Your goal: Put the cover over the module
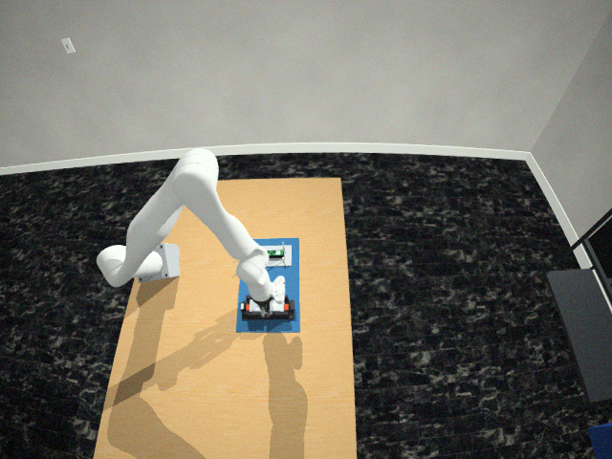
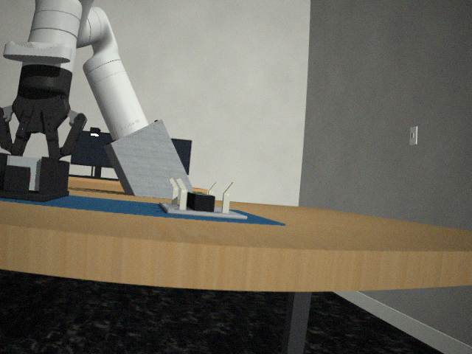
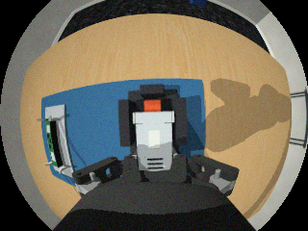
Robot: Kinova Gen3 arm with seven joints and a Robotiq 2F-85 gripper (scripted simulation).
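Top high, looking down; exterior low, side-on; wrist close above, all sharing mat [image 1: 293, 281] [image 2: 114, 206] [image 3: 96, 113]

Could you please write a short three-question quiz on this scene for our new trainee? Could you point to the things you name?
1. True or false: the cover [image 1: 276, 306] [image 2: 35, 173] [image 3: 154, 137] is still to be taken out of its black holder [image 1: 267, 316] [image 2: 54, 177] [image 3: 124, 122].
2. Which lies on the blue mat [image 1: 292, 284] [image 2: 110, 206] [image 3: 96, 106] beside the holder: (a) the base plate [image 1: 288, 261] [image 2: 232, 215] [image 3: 68, 154], (b) a screwdriver, (c) a cup?
3. Fill in: the module [image 1: 275, 252] [image 2: 201, 201] [image 3: 52, 144] has a ____ board on it.

Key: 1 true; 2 a; 3 green.
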